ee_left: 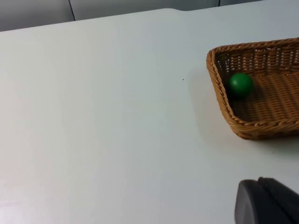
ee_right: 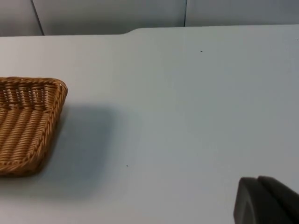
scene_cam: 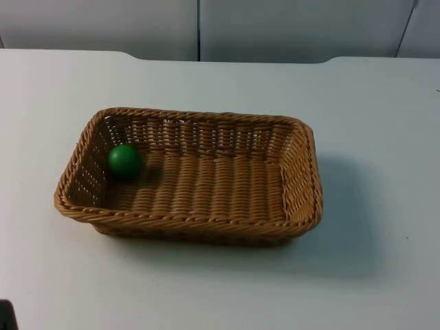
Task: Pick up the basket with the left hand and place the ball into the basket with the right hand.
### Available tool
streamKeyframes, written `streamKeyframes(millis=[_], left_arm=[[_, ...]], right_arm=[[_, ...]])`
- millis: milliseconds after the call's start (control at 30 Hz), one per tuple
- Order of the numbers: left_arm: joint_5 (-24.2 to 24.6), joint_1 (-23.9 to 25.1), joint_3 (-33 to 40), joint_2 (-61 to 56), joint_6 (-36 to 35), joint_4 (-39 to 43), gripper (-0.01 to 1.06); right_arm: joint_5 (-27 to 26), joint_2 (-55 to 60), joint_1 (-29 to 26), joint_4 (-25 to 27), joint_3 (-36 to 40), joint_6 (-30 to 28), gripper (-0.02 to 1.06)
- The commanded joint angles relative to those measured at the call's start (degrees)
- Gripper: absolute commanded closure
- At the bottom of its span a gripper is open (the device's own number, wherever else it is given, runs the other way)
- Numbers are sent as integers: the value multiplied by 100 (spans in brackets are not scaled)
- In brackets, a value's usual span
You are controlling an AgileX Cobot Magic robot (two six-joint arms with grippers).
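A rectangular woven wicker basket [scene_cam: 192, 221] rests flat on the white table, a little left of centre in the top view. A green ball [scene_cam: 125, 162] lies inside it, against the left end wall. In the left wrist view the basket's left end [ee_left: 219, 100] and the ball [ee_left: 241, 85] lie some way ahead of my left gripper [ee_left: 268, 203], which is well clear of the rim. My right gripper [ee_right: 266, 200] hangs over bare table, far off from the basket's right corner [ee_right: 53, 109]. Neither gripper touches anything.
The white table [scene_cam: 371, 137] runs back to the grey partition wall [scene_cam: 206, 27]. The tip of my left gripper shows at the near-left edge of the top view. Bare table surrounds the basket on all sides.
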Motion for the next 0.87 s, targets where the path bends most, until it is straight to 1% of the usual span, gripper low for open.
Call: streamKeyframes(millis=[0,233,433,500,567,700,833], left_arm=[[-75,-35,17,-28,-32,-6,105],[-75,-35,17,-28,-32,-6,105],[-75,-35,17,-28,-32,-6,105],[-75,-35,17,-28,-32,-6,105],[-75,-35,17,-28,-32,-6,105],[-75,-35,17,-28,-32,-6,105],[-75,-35,17,-28,-32,-6,105]], right_arm=[[-139,-15,-32,0,20,-2,105],[-507,-15,-32,175,20,24,105],[-759,-15,-32,142,20,-42,105],[-719,-15,-32,132,20,-42,105],[-558,-15,-32,47,20,-42,105],[-532,-15,-32,34,31,-1,105],[-507,-15,-32,34,285,-1,105]])
